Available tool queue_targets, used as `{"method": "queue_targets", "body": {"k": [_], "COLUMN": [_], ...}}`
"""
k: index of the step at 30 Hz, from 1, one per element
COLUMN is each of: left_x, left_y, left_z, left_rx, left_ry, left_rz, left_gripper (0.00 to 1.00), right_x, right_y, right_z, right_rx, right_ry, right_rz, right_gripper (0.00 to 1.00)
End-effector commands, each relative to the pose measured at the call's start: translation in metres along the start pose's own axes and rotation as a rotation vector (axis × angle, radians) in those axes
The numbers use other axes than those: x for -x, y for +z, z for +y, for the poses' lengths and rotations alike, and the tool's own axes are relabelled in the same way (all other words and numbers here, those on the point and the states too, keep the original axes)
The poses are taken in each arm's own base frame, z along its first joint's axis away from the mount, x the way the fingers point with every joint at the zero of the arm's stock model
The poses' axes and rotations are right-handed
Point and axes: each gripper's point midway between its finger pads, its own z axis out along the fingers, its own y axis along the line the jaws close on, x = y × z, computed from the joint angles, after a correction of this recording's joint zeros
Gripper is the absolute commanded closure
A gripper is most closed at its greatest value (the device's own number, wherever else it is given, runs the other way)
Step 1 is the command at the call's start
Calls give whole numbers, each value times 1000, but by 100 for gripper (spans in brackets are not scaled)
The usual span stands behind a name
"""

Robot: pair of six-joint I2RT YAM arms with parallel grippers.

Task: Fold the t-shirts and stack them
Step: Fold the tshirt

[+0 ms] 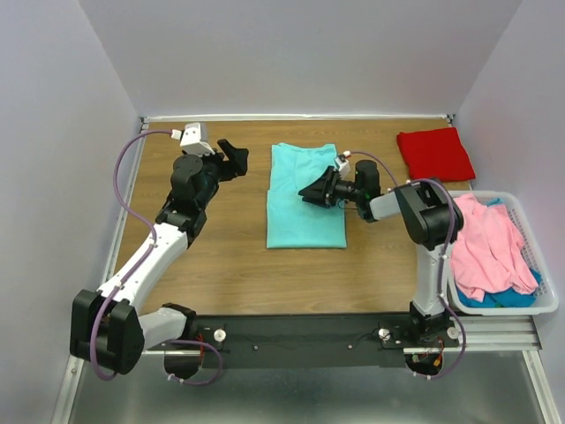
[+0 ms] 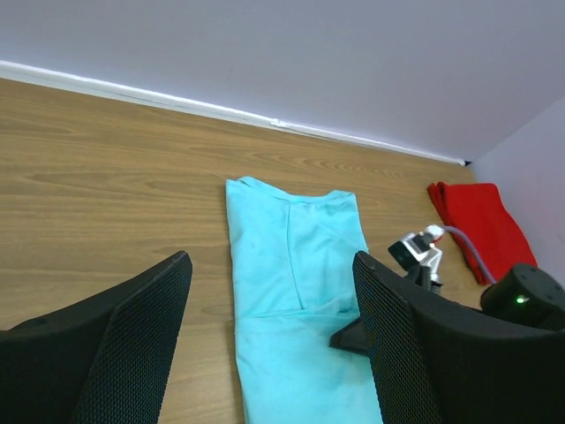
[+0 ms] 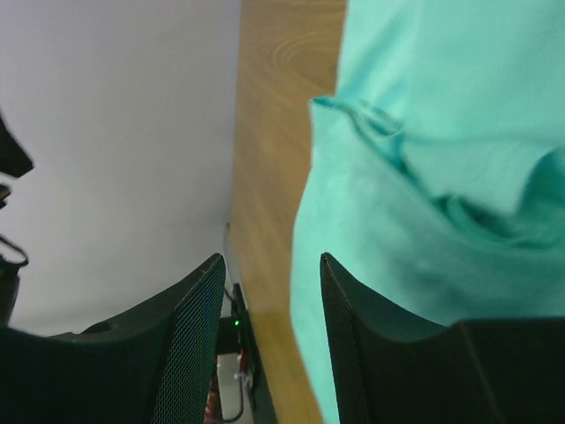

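I have right end effector point(image 1: 311, 192) spread, empty, over teal shirt point(image 1: 300, 221) middle for the next fold | left end effector point(image 1: 237, 157) spread, parked left of it, out of the way.

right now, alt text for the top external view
A partly folded aqua t-shirt lies on the wooden table, the right arm's open fingers over its middle, the left arm's open fingers left of it. A folded red t-shirt sits far right; a white basket holds a pink shirt over blue-teal cloth.
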Motion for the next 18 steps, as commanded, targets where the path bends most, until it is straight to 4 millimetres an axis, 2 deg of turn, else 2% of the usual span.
{"method": "queue_targets", "body": {"k": [1,2,3,4,5,6,7,8,9,11,13,16,18], "left_x": [-18,-25,-31,-45,-52,-56,-69,-71,-78,-81,-83,-81,-78], "left_y": [-17,-21,-26,-32,-36,-44,-49,-55,-61,-66,-71,-77,-81], "left_z": [-1,-5,-12,-10,-12,-19,-17,-21,-20,-19,-15,-10,-9], "left_rx": [-22,-48,-84,-87,-102,-139,-143,-162,-168,-170,-157,-136,-127], "left_ry": [34,28,17,-7,-21,-38,-60,-72,-82,-82,-76,-58,-54], "left_rz": [99,133,160,201,220,236,269,276,291,296,297,281,269], "left_gripper": [18,19,19,19,19,19,19,19,19,19,19,19,19], "right_x": [-9,-13,-28,-37,-42,-59,-66,-73,-90,-104,-121,-134,-133], "right_y": [-21,-28,-35,-40,-47,-54,-58,-62,-67,-71,-75,-79,-78], "right_z": [34,46,41,41,48,38,35,29,12,1,-20,-47,-47], "right_rx": [29,46,33,34,44,21,14,3,-28,-44,-84,-135,-119], "right_ry": [-45,-53,-15,-1,-14,12,16,20,65,96,151,235,261], "right_rz": [-1,4,26,47,49,69,75,85,114,142,173,192,184], "right_gripper": [45,45,45,45,45,45,46,45,45,45,45,45,45]}}
